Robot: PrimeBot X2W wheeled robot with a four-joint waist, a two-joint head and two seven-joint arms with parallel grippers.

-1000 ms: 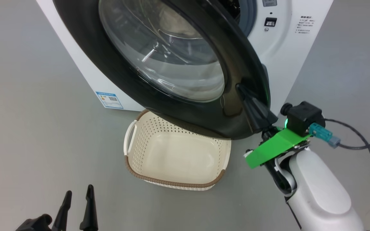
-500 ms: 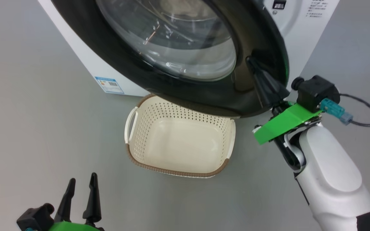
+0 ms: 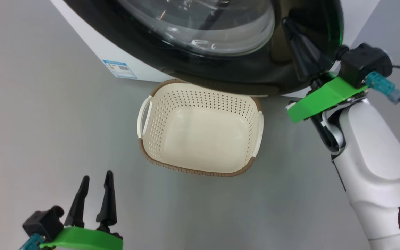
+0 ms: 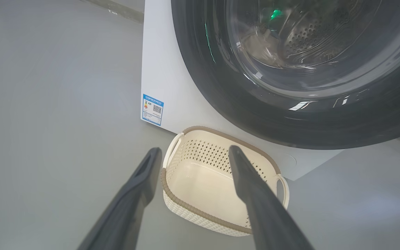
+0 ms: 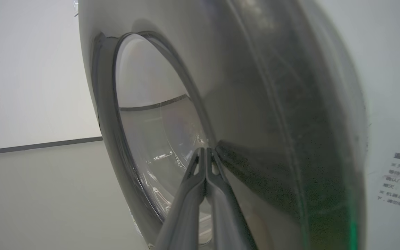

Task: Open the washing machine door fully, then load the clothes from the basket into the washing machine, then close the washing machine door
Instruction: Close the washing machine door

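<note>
1. Looks like a bare lab or test room: plain grey floor (image 3: pixel 47 121), blank white wall (image 5: pixel 30 69) with a dark skirting line.
2. A white washing machine (image 4: pixel 158 69) stands on that floor, with a basket (image 3: pixel 158 135) in front of it.

Black gloss, white and cream are standing out against a plain grey floor (image 3: pixel 47 146).
The washing machine door (image 3: pixel 241 74) is gleaming glossy black around a clear window (image 3: pixel 203 31) that is catching pale streaks. The washing machine (image 4: pixel 161 62) is showing white, with a blue label sticker (image 3: pixel 119 68). The basket (image 3: pixel 200 100) is showing cream, its walls dotted with rows of small holes, its rim (image 3: pixel 193 171) running brown in a woven look, its handles (image 3: pixel 144 116) white. The left pincer (image 3: pixel 97 175) and right pincer (image 5: pixel 205 150) are showing dark grey to black. The brackets (image 3: pixel 325 99) at both wrists are glowing bright green, and the right forearm (image 3: pixel 370 149) is shining white.
</note>
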